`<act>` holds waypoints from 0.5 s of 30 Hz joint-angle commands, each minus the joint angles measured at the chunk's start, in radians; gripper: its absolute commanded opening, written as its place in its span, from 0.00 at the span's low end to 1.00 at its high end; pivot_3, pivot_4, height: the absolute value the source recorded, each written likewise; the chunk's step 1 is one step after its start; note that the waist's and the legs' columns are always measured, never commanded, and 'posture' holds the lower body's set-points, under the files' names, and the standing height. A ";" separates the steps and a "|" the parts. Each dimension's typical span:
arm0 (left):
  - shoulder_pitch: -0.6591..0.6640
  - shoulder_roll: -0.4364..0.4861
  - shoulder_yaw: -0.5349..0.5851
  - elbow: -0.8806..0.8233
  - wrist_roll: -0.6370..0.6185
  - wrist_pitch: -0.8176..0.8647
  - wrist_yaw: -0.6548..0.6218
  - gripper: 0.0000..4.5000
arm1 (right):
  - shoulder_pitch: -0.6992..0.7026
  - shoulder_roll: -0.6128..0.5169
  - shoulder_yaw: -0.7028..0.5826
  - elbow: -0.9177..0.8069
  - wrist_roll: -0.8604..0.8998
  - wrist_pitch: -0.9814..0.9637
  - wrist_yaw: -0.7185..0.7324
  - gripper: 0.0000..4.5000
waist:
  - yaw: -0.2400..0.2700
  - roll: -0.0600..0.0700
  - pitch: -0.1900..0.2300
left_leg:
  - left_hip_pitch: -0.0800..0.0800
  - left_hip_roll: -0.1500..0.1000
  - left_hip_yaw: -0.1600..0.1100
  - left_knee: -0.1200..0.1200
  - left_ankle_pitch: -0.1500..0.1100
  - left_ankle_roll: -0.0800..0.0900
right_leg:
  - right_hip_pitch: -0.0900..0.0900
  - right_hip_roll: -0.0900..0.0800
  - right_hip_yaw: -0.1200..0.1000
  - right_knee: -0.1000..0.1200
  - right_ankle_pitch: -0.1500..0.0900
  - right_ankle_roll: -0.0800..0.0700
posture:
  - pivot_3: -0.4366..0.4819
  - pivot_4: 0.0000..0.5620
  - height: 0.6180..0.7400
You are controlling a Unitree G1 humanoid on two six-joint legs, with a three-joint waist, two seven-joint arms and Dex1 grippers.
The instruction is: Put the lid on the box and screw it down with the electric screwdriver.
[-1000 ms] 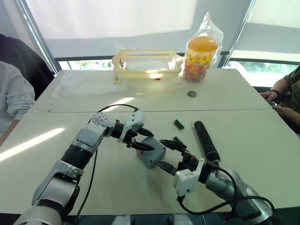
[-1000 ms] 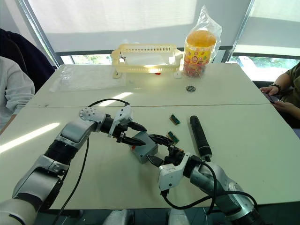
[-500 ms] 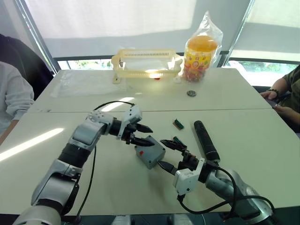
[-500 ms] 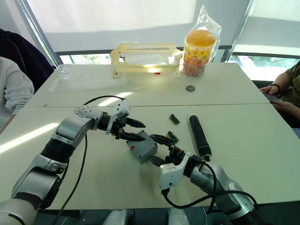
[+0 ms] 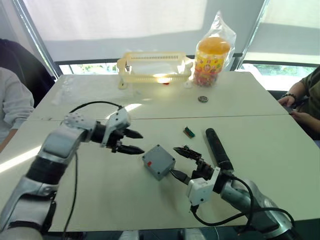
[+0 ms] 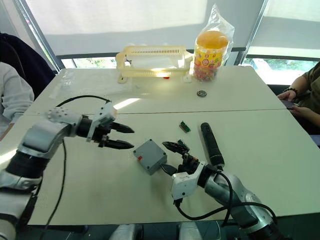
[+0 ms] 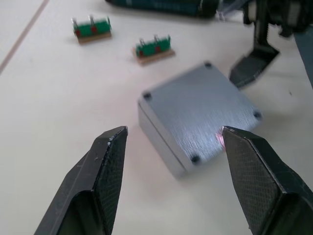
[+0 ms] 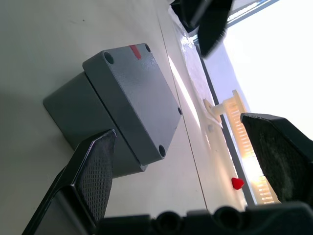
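The grey box (image 5: 158, 161) stands near the middle of the table with the lid (image 7: 200, 117) lying flat on top of it, dark holes at its corners and a small red mark near one edge. My left gripper (image 5: 140, 142) hovers open just left of the box, not touching it. At the box's right side is my right gripper (image 5: 177, 162), open, with its fingers reaching around that side and nothing held. The black electric screwdriver (image 5: 216, 148) lies on the table to the right of the box, beyond my right gripper.
Two small green pieces (image 5: 189, 132) (image 7: 152, 47) lie between the box and the screwdriver. A yellow slotted basket (image 5: 155, 67), a candy jar (image 5: 214, 55) and a small round object (image 5: 202, 99) are at the back. People sit at the left and right table edges.
My left gripper has drawn back to the left, away from the box it was touching, and stays open. The box and the right gripper have hardly moved.
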State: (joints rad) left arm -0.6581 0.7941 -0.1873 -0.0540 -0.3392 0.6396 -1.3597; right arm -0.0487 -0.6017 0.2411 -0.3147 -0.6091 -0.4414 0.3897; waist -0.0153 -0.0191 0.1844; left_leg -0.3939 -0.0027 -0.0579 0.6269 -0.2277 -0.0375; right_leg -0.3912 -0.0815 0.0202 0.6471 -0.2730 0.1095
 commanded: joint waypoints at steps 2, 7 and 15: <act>0.069 0.058 0.028 -0.116 -0.022 0.005 0.003 0.70 | -0.003 0.008 -0.033 -0.023 0.042 0.011 -0.009 0.99 | 0.005 -0.001 0.001 | -0.001 0.000 0.000 0.001 0.000 0.000 | 0.000 0.000 0.000 0.000 0.000 0.000 | 0.48 0.27 1.00; 0.108 0.033 0.002 -0.074 0.025 -0.063 0.061 0.70 | 0.008 0.019 -0.041 -0.070 0.115 0.052 0.031 0.99 | 0.004 -0.001 0.001 | -0.001 0.000 0.000 0.002 0.000 0.000 | 0.000 0.000 0.000 0.000 -0.002 -0.003 | 0.48 0.27 1.00; 0.061 -0.053 -0.047 0.051 0.094 -0.179 0.087 0.70 | 0.023 -0.002 -0.044 -0.075 0.116 0.053 0.047 0.99 | 0.003 -0.001 0.001 | -0.001 0.000 0.000 0.002 0.000 0.000 | 0.000 0.000 0.000 0.000 -0.002 -0.003 | 0.48 0.27 1.00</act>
State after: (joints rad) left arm -0.5677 0.7405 -0.2298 -0.0059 -0.2551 0.4918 -1.2702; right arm -0.0336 -0.5981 0.2195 -0.3494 -0.5065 -0.3792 0.4385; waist -0.0123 -0.0204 0.1852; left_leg -0.3953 -0.0027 -0.0578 0.6287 -0.2277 -0.0375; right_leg -0.3915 -0.0815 0.0198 0.6468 -0.2748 0.1063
